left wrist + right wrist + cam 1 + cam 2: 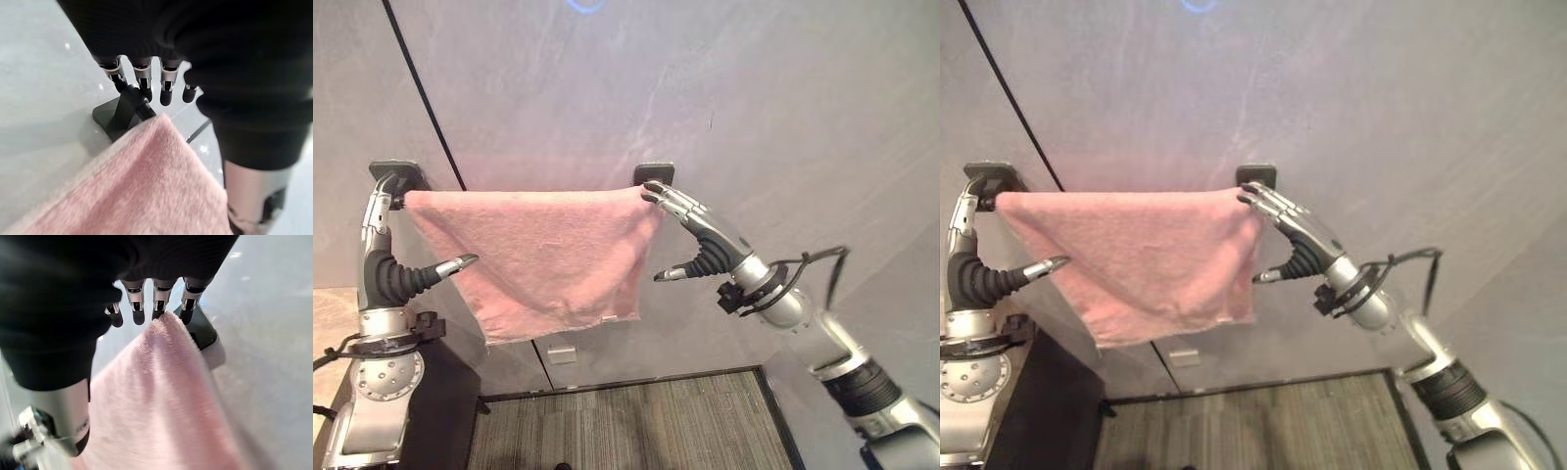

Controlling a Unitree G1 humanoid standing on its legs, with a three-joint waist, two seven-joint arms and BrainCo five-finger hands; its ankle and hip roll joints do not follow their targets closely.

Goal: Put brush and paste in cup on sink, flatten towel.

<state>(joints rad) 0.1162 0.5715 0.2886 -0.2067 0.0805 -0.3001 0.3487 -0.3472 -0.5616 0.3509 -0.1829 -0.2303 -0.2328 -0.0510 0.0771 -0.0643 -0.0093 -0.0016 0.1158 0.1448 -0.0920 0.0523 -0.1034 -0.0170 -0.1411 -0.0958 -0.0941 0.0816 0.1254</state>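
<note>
Both robot hands, left [384,250] and right [697,227], fingers straight, gripping nothing, left by the bracket at 9 o'clock, right touching towel [543,259] top corner at 3 o'clock; I advise spreading outward evenly.

A pink terry towel [543,259] hangs spread along a wall rail between two dark brackets, its top edge stretched nearly straight, its lower hem sloping and uneven, the cloth draping flat with soft folds toward the right corner.

we can't see the rail under the towel [548,255]; it's hidden between both hands. left hand [380,211] fingertips sit in front of the left bracket [117,115]; right bracket [203,330] is partly covered past the right hand [690,215] fingertips.
</note>
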